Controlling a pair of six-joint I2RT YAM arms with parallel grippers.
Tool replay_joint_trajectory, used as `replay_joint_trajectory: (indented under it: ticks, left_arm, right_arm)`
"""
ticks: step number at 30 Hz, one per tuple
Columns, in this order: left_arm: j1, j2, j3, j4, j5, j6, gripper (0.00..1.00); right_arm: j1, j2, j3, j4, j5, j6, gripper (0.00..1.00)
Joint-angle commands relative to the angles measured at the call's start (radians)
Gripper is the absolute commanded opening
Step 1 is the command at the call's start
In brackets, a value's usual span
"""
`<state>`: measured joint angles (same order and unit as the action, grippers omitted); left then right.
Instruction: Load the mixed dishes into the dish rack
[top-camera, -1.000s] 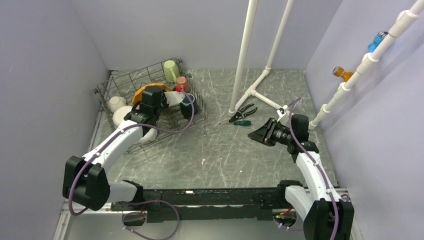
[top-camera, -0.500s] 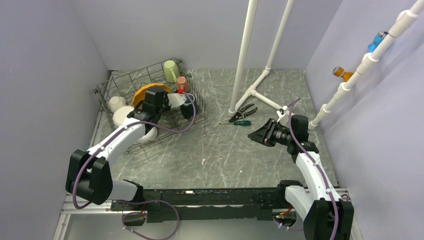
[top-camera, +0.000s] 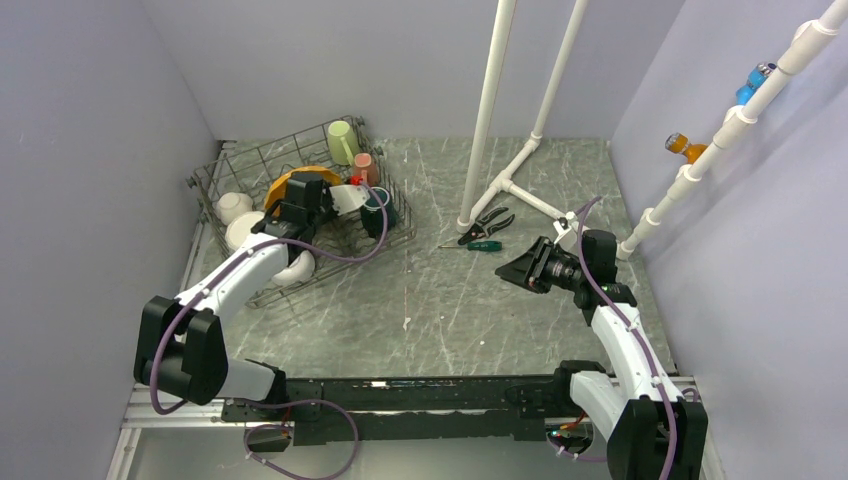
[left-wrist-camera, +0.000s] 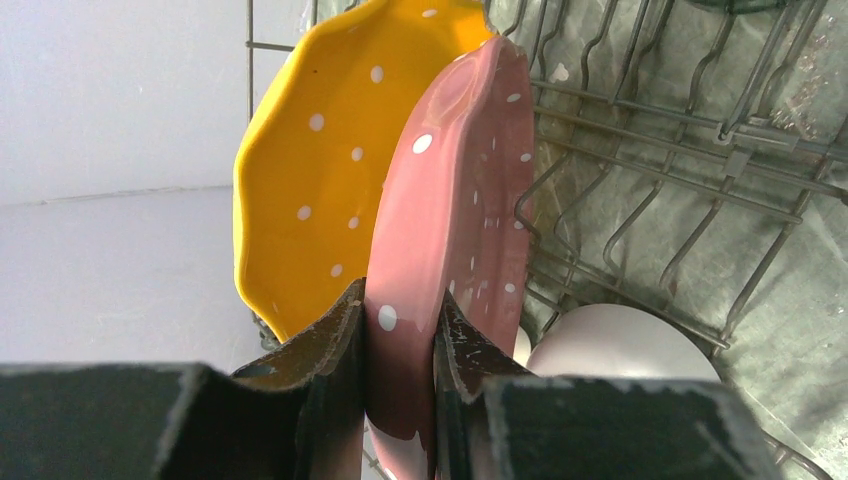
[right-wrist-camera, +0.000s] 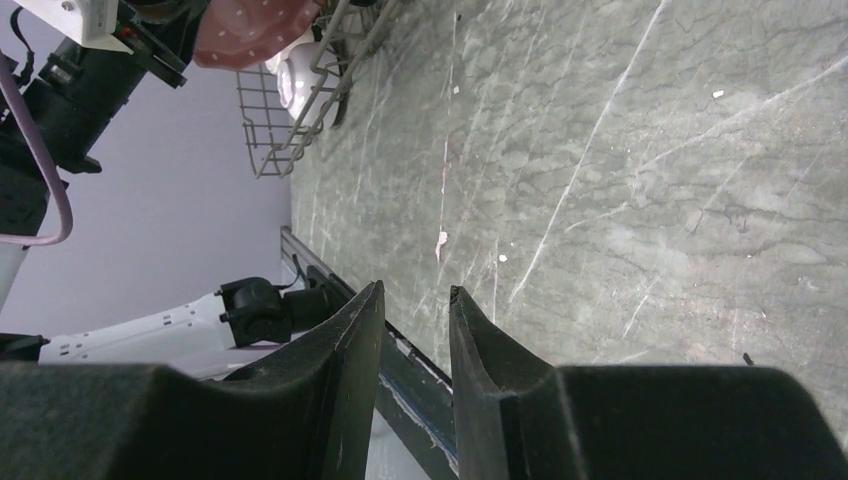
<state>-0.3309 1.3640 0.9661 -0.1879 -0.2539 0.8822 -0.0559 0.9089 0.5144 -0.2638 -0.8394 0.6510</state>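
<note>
Left wrist view: your left gripper (left-wrist-camera: 398, 306) is pinching the lower rim of a pink dotted plate (left-wrist-camera: 460, 200), held on edge and near upright inside the dish rack (left-wrist-camera: 640, 130). An orange-yellow dotted plate (left-wrist-camera: 320, 170) stands just beside it at its 10 o'clock, and a white bowl (left-wrist-camera: 620, 345) lies among the wires at its 4 o'clock. Judged step: seating this plate between tines, with release not yet made. Whether its bottom edge rests on the wires cannot be told, as the fingers hide it. Your next move calls for lowering the plate squarely into a slot, parallel to its neighbour, then spreading the jaws and backing out without tipping either plate. Your right gripper (right-wrist-camera: 415, 300) hovers over the table (right-wrist-camera: 650, 150) at 4 o'clock in the top external view, jaws slightly apart and holding nothing.
</note>
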Motion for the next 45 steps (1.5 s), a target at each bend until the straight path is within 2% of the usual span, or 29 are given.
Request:
replay_joint_trajectory:
  ticks: [1,11,18,25,33,39,45]
  left_arm:
    - [0.004,-0.035,0.063,0.143,0.062,0.007,0.00]
    - [0.004,0.026,0.122,0.081,0.083,0.015,0.00]
    - [0.004,0.045,0.119,0.098,0.060,0.028,0.01]
    - [0.006,0.062,0.120,0.096,0.037,0.024,0.17]
    - [0.006,0.048,0.105,0.130,0.002,0.024,0.47]
    - [0.006,0.031,0.097,0.174,-0.061,0.033,0.58]
    - [0.006,0.002,0.090,0.232,-0.129,0.026,0.62]
  right_arm:
    - [-0.001,0.002,0.004,0.047,-0.013,0.003,0.32]
    - [-0.001,0.010,0.013,0.043,-0.013,0.004,0.32]
    - [-0.001,0.017,0.017,0.043,-0.012,0.005,0.32]
    - [-0.001,0.019,0.013,0.049,-0.012,0.010,0.32]
    - [-0.001,0.010,0.012,0.041,-0.010,0.008,0.32]
    - [-0.001,0.003,0.009,0.038,-0.010,0.011,0.32]
    - [-0.002,-0.003,0.004,0.043,-0.012,0.020,0.32]
